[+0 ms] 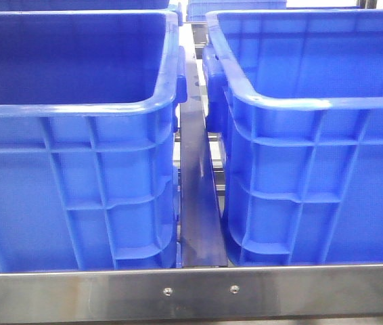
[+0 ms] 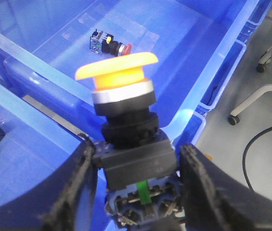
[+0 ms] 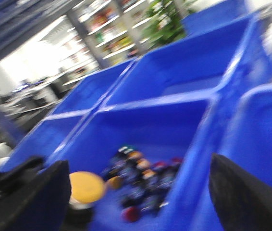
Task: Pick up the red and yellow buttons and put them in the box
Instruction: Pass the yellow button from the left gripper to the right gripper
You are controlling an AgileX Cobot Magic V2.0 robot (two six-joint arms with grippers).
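My left gripper (image 2: 136, 161) is shut on the black body of a yellow mushroom-head button (image 2: 119, 67) and holds it above the rim of a blue crate (image 2: 184, 43). A small red button (image 2: 109, 44) with a black body lies on that crate's floor. My right gripper (image 3: 141, 204) is open and empty, above a blue crate (image 3: 141, 120) that holds a blurred pile of buttons (image 3: 148, 180), one of them red (image 3: 132, 214). A yellow button (image 3: 85, 186) also shows in the right wrist view beside the left finger. Neither gripper shows in the front view.
Two large blue crates (image 1: 70, 156) (image 1: 313, 156) stand side by side behind a metal rail (image 1: 191, 291), with a narrow metal strip (image 1: 195, 189) between them. More blue crates (image 3: 198, 67) stand beyond. Grey floor, a cable and a chair base (image 2: 265, 86) lie outside the crate.
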